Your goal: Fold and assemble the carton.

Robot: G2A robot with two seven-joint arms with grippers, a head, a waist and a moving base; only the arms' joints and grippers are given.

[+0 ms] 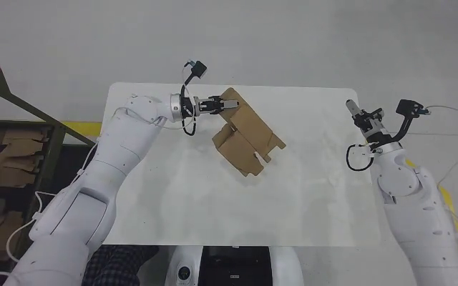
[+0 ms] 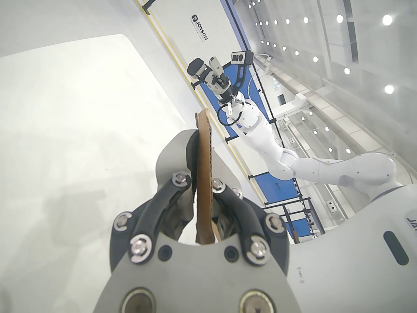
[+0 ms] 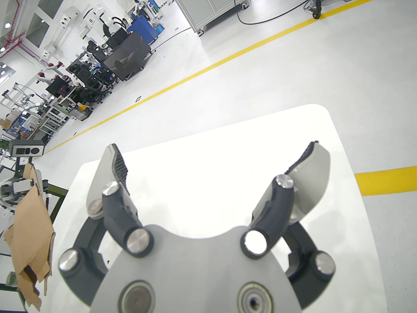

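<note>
- Close against the left wrist camera, the left gripper [image 2: 203,146] is clamped on 1 flap of the carton [image 2: 203,180]. The corrugated edge stands between its 2 fingers [image 2: 192,144], which press it from both sides.
- From the top view, the left gripper [image 1: 215,105] grips the carton [image 1: 247,132] by the flap at its far left corner. The brown body stretches away from the gripper, toward the right and back toward the robot.
- The carton is only partly formed, with walls raised and loose flaps at the end away from the gripper. It sits over the middle of the white table [image 1: 179,200], in its far half. Whether that free end touches the tabletop cannot be told.
- Farther off, the right gripper [image 1: 352,109] is near the table's far right corner, well apart from the carton.
- Its own wrist view shows the right gripper [image 3: 213,161] spread wide with nothing between its 2 fingers [image 3: 115,164], over bare table [image 3: 228,131]. The carton [image 3: 31,226] hangs well off to one side.
- Beyond the table's left edge, a crate [image 1: 21,143] holds flat brown cardboard.
- A yellow line [image 3: 228,56] crosses the floor past the table.
</note>
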